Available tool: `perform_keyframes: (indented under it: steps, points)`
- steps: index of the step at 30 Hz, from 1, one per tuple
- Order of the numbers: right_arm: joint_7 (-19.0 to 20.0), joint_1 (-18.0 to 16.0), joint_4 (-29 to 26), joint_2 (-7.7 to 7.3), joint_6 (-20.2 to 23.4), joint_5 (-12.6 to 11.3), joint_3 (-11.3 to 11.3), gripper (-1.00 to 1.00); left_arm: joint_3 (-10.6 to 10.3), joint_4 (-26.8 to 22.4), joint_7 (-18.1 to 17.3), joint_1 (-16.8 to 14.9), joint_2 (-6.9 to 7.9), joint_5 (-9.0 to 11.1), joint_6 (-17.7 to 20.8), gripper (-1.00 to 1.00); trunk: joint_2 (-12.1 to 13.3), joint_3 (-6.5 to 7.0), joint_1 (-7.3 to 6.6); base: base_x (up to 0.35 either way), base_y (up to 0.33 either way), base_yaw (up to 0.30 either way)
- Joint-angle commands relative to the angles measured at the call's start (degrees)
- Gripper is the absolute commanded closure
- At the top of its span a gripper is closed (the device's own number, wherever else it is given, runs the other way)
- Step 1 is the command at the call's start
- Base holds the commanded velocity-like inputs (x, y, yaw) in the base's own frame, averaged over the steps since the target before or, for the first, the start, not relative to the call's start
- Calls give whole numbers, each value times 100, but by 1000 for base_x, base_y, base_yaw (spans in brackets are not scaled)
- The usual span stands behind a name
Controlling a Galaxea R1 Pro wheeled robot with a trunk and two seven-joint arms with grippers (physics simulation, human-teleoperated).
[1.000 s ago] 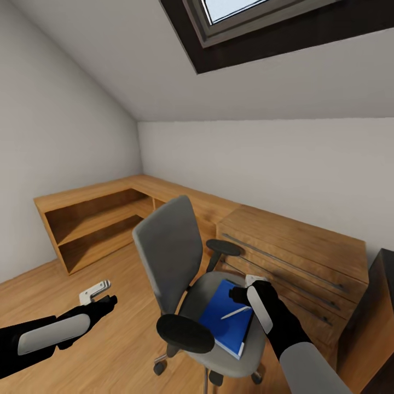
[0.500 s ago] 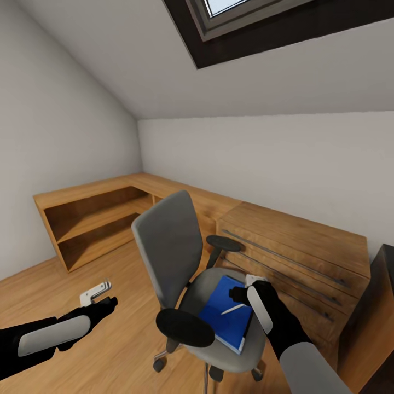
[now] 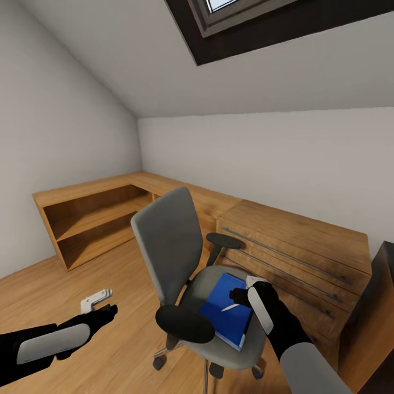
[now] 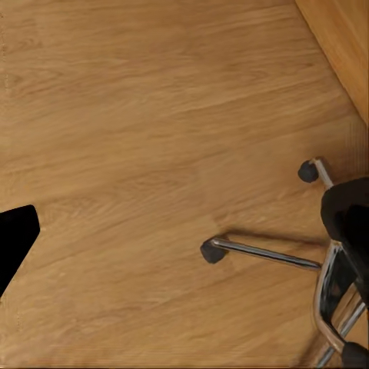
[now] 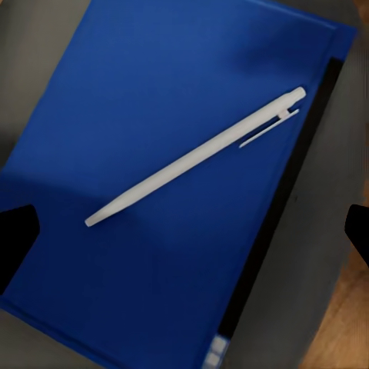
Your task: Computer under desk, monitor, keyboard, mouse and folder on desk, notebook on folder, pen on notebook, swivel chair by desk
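Note:
The grey swivel chair (image 3: 164, 246) stands on the wood floor in the middle of the head view. On its seat lies the blue folder (image 3: 224, 306) (image 5: 154, 154), with the white pen (image 3: 235, 307) (image 5: 192, 157) lying loose across it. A black strip (image 5: 304, 200) runs along one long edge of the folder; I cannot tell whether it is the notebook. My right gripper (image 3: 243, 290) (image 5: 184, 231) hovers open just above the pen and folder, a fingertip (image 5: 15, 238) on either side. My left gripper (image 3: 97, 300) hangs open over the floor, left of the chair.
A light wooden drawer chest (image 3: 295, 246) and low wooden shelves (image 3: 93, 219) line the grey walls behind the chair. A dark desk end (image 3: 380, 312) shows at the far right. The chair's chrome base and casters (image 4: 261, 252) lie to the right of my left gripper.
The whole view has shifted a little, so the room sits higher in the picture. My left gripper has sunk slightly. The right gripper stays above the pen and folder.

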Motion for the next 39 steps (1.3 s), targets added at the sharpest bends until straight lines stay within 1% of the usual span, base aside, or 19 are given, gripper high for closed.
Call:
perform_keyframes:
  steps: [1,4,10,14,17,30,39]
  points:
    - [-57,-5,0,-3,11,-61,13,-100,-47,-7,3,-14,2,23,-30,-100,-4,-6,0,27,0,0]
    - [-59,-4,63,-7,8,-65,8,-100,-149,-8,3,-14,-17,20,-28,-100,-4,-6,0,133,0,0]
    - [-137,-3,68,-4,2,-67,-27,-100,-157,-8,3,-14,-40,21,-28,-100,-4,-6,0,18,0,0]
    - [-508,-6,68,19,5,-93,-27,-100,-157,-8,3,-14,-43,21,-28,-100,-4,-6,0,2,0,0]
    - [-617,-4,68,27,5,-99,-19,-100,-157,-8,3,-14,-40,21,-28,-100,-4,-6,0,139,0,0]
    - [-639,-7,68,13,5,-101,-30,-100,-157,-8,-5,-14,-34,21,-31,-100,-4,-6,0,156,0,0]
    - [-619,-10,65,3,-2,-102,-40,-100,-110,-36,-14,-12,-13,46,-31,-100,-4,-6,0,35,0,0]
